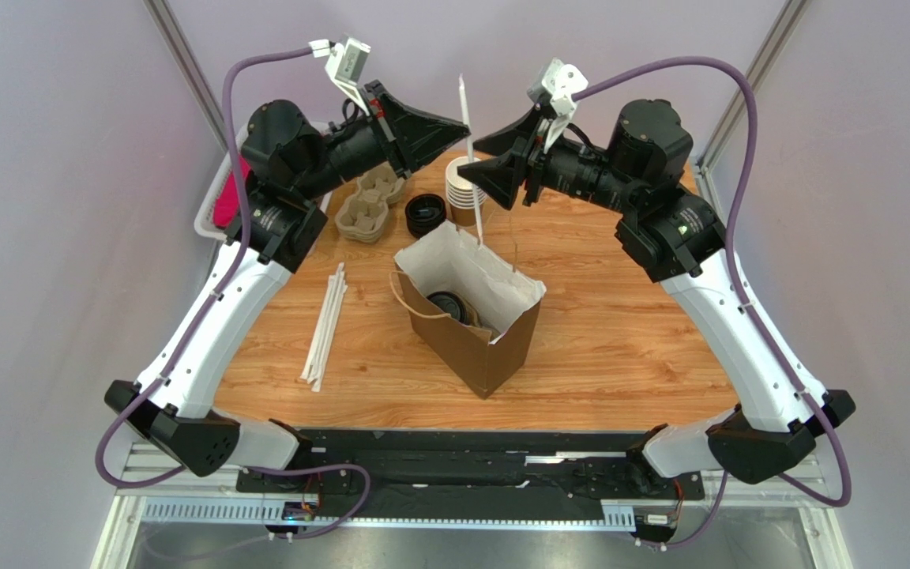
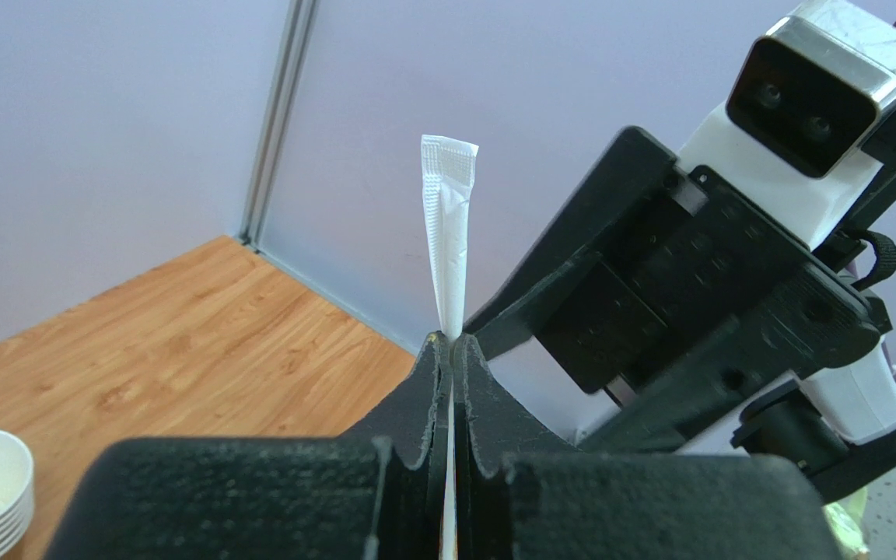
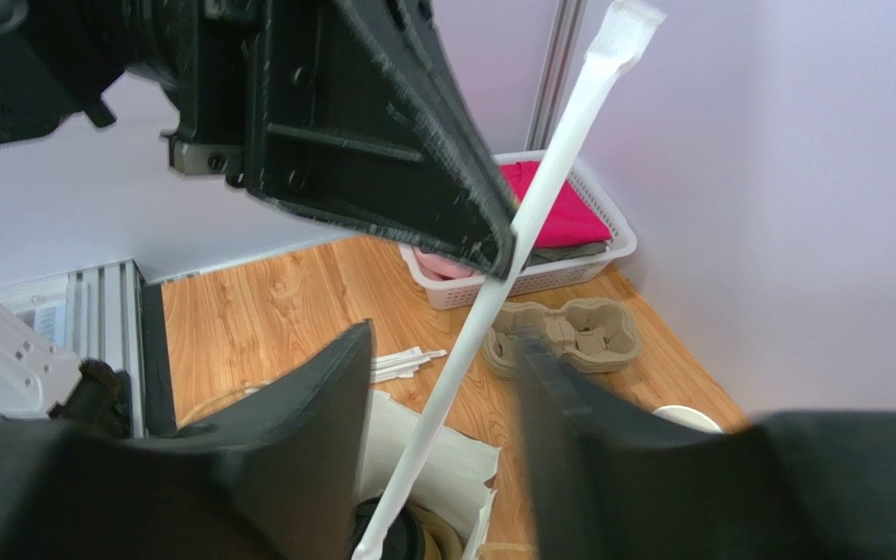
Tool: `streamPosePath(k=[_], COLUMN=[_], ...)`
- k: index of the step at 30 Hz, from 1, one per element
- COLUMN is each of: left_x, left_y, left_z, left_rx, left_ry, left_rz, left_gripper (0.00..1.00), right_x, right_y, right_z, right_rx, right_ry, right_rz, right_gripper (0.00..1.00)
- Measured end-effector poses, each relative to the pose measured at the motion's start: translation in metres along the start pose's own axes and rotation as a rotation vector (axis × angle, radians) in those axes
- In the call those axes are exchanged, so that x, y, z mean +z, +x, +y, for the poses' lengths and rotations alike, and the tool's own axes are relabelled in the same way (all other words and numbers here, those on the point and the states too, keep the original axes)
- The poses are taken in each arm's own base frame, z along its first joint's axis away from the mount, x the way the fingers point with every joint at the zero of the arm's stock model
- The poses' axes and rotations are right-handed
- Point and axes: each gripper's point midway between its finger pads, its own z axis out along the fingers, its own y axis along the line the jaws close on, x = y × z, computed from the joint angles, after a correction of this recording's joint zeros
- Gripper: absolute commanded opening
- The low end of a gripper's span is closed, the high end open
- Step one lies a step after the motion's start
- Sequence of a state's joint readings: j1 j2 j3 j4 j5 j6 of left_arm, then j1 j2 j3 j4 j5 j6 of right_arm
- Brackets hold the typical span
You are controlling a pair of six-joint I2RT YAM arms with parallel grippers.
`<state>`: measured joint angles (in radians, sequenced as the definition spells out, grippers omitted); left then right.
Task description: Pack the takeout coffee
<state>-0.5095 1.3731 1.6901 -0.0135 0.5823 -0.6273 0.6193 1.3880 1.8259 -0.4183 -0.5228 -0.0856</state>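
The takeout coffee point(image 1: 448, 305) sits inside the open brown paper bag point(image 1: 490, 350), only its black lid showing; the same lid point(image 3: 424, 539) is seen at the bag's bottom in the right wrist view. High above the bag, my left gripper point(image 1: 465, 128) point(image 2: 453, 341) is shut on a white paper-wrapped straw point(image 2: 449, 228) that hangs upright with its lower end free in the air. My right gripper point(image 1: 480, 164) point(image 3: 441, 356) faces it, jaws open on either side of the straw below the left gripper, with gaps on both sides.
Behind the bag stand a stack of white-rimmed cups point(image 1: 462, 190) and a pile of black lids point(image 1: 427, 215). Pulp cup carriers point(image 1: 371, 204) and a white basket with a pink item point(image 3: 564, 239) lie back left. Loose wrapped straws point(image 1: 327, 323) lie left of the bag.
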Motion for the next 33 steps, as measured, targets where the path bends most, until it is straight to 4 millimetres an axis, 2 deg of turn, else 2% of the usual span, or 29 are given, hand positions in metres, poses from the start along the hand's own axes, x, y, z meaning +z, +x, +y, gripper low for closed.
streamPosePath(k=[1,2,3,4,6,7,9,12,13,15,20,23,26,29,32,33], left_x=[0.001,0.002,0.003,0.004,0.003,0.003,0.002,-0.002,-0.004,-0.010,-0.040,-0.064,-0.088,-0.110,-0.134,-0.143], left_y=[0.003,0.007,0.010,0.013,0.016,0.018,0.023,0.028,0.030,0.033,0.035,0.031,0.031,0.039,0.058,0.064], left_z=[-0.002,-0.002,-0.004,-0.004,-0.003,-0.001,0.003,0.009,0.011,0.014,0.024,0.039,0.060,0.086,0.111,0.118], left_rx=[-0.007,-0.012,-0.018,-0.022,-0.026,-0.029,-0.041,-0.044,-0.042,-0.033,0.010,0.047,0.071,0.077,0.050,0.041], left_ry=[0.005,0.009,0.013,0.017,0.010,0.001,-0.019,-0.060,-0.075,-0.108,-0.210,-0.289,-0.380,-0.478,-0.569,-0.599], left_rz=[0.006,0.011,0.018,0.022,0.023,0.026,0.040,0.052,0.056,0.065,0.096,0.099,0.107,0.144,0.216,0.244], left_gripper=[0.00,0.00,0.00,0.04,0.18,0.32,0.43,0.70,0.83,0.93,0.95,0.96,0.96,0.97,0.98,0.98], right_x=[0.000,0.001,0.001,0.001,0.002,0.002,0.002,0.002,0.001,-0.002,-0.011,-0.020,-0.021,-0.020,-0.021,-0.023], right_y=[-0.001,-0.001,-0.001,0.000,0.004,0.006,0.013,0.028,0.035,0.048,0.073,0.094,0.113,0.133,0.157,0.168], right_z=[-0.001,-0.002,-0.003,-0.005,-0.009,-0.011,-0.013,-0.010,-0.008,-0.005,0.005,0.014,0.022,0.026,0.028,0.029], right_rx=[-0.004,-0.002,-0.004,-0.005,0.007,0.014,0.024,0.046,0.060,0.087,0.161,0.198,0.225,0.246,0.269,0.281], right_ry=[0.004,0.010,0.015,0.026,0.045,0.050,0.060,0.056,0.054,0.053,0.051,0.043,0.024,0.012,0.012,0.012], right_rz=[-0.004,-0.005,-0.007,-0.005,0.005,0.008,0.023,0.049,0.063,0.091,0.145,0.189,0.230,0.269,0.318,0.341], right_gripper=[0.33,0.17,0.08,0.00,0.00,0.00,0.00,0.00,0.00,0.00,0.00,0.00,0.00,0.00,0.00,0.04])
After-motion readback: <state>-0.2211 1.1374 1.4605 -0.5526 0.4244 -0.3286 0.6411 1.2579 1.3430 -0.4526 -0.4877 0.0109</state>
